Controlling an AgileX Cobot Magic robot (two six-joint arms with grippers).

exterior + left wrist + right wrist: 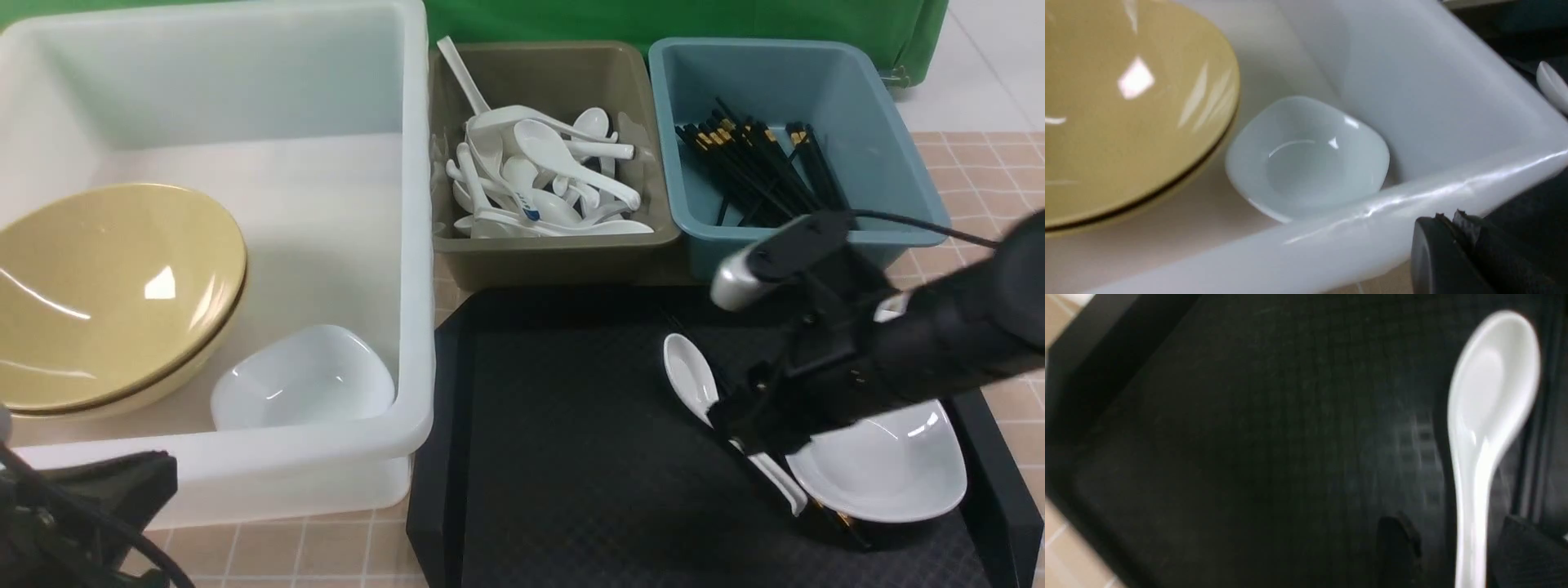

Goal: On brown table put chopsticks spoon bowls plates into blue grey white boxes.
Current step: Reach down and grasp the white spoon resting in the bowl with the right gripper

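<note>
One spoon (690, 377) lies diagonally on the black tray (555, 425), scoop pointing away-left.

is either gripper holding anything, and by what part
Nothing held: the right gripper is open astride the spoon handle; the left gripper is shut, empty.

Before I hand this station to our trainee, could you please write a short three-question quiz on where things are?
1. True or false: in the white box, the white plate rests inside the tan bowls.
2. Which box holds the chopsticks? A. white box B. grey-brown box C. blue box
3. Short answer: what lies between the open fingers of the right hand on the black tray?

Key
1. False: the white plate lies beside the tan bowls.
2. C
3. The spoon.
</note>
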